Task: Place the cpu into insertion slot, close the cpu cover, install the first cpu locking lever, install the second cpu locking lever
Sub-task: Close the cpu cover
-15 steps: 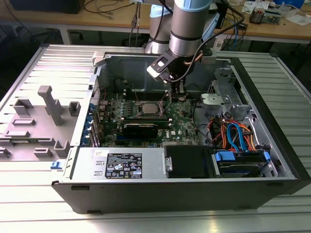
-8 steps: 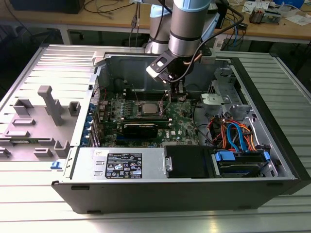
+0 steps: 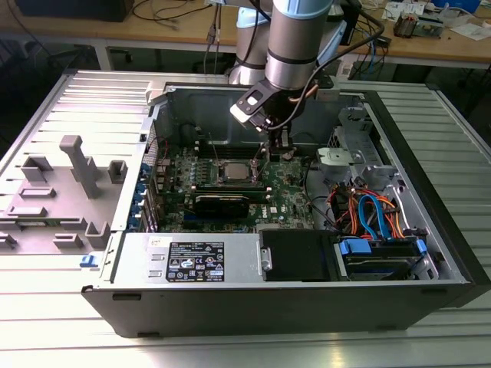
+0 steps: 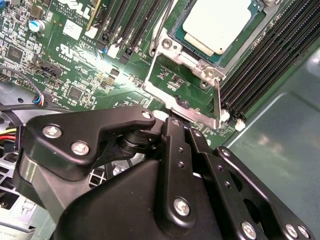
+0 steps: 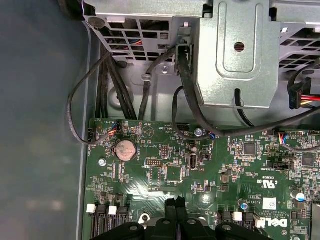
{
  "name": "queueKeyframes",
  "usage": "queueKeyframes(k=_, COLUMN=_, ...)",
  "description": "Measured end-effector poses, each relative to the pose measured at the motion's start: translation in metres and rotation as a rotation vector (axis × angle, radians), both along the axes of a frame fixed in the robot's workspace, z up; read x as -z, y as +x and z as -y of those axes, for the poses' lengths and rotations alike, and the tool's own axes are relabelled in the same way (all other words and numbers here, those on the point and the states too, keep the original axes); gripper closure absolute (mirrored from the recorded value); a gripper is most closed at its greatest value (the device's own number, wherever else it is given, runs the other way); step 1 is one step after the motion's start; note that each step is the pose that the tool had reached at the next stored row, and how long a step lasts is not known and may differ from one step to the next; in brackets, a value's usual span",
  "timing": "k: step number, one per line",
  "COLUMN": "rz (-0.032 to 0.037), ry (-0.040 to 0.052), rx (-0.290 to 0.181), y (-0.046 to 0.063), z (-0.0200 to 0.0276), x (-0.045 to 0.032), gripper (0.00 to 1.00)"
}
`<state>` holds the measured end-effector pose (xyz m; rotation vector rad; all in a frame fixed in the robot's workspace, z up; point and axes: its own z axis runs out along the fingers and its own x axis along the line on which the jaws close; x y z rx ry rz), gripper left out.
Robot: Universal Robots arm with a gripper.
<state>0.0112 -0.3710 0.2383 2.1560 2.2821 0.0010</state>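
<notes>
So we reckon we're on the cover-closing step. In the second wrist view the cpu (image 4: 217, 25) is already sitting flat in the insertion slot (image 4: 176, 34), dull silver top facing up. The cpu cover (image 4: 161, 94) is swung open beside it, and green board shows through its window. The gripper (image 4: 184, 127) hangs just beside the cover's free edge. We can't tell whether it's actually touching. In the first wrist view the fingers (image 5: 172, 220) look clenched together with nothing between them, so nothing's being carried. Our guess is that closing the cover calls for catching that free edge and swinging the frame over the chip without nudging it, and there isn't much room next to the memory slots (image 4: 280, 45). The first wrist view looks the other way across the motherboard (image 5: 200, 170), to the coin cell battery (image 5: 125, 149) and the drive cage (image 5: 235, 55). The exterior view gives us the whole open computer case (image 3: 430, 192) on the worktop (image 3: 245, 353), with the arm reaching in toward the far wall, just to the exterior view's right of the socket.
</notes>
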Motion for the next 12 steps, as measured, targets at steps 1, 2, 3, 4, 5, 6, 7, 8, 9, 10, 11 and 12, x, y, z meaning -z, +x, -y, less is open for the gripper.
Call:
queueKeyframes(k=1, rz=0.0000, ry=0.0000, rx=0.000, y=-0.0004, z=0.0000, x=0.0000, gripper=0.89)
queueKeyframes(k=2, rz=0.0000, ry=0.0000, rx=0.000, y=-0.0010, z=0.0000, x=0.0001, gripper=0.89)
queueKeyframes(k=3, rz=0.0000, ry=0.0000, rx=0.000, y=-0.0011, z=0.0000, x=0.0001, gripper=0.89)
queueKeyframes(k=4, rz=0.0000, ry=0.0000, rx=0.000, y=-0.0013, z=0.0000, x=0.0001, gripper=0.89)
queueKeyframes(k=5, rz=-0.0001, ry=0.0000, rx=0.000, y=-0.0015, z=0.0000, x=0.0001, gripper=0.89)
queueKeyframes(k=6, rz=0.0000, ry=0.0000, rx=0.000, y=-0.0017, z=0.0000, x=0.0002, gripper=0.89)
queueKeyframes(k=7, rz=-0.0001, ry=0.0000, rx=0.000, y=-0.0019, z=0.0000, x=0.0002, gripper=0.89)
queueKeyframes(k=8, rz=-0.0001, ry=0.0000, rx=0.000, y=-0.0022, z=0.0000, x=0.0002, gripper=0.89)
queueKeyframes(k=9, rz=-0.0002, ry=0.0000, rx=0.000, y=-0.0026, z=0.0000, x=0.0003, gripper=0.89)
queueKeyframes(k=10, rz=-0.0001, ry=0.0000, rx=0.000, y=-0.0028, z=0.0000, x=0.0003, gripper=0.89)
queueKeyframes(k=11, rz=-0.0002, ry=0.0000, rx=0.000, y=-0.0029, z=0.0000, x=0.0003, gripper=0.89)
queueKeyframes(k=12, rz=-0.0002, ry=0.0000, rx=0.000, y=-0.0032, z=0.0000, x=0.0003, gripper=0.89)
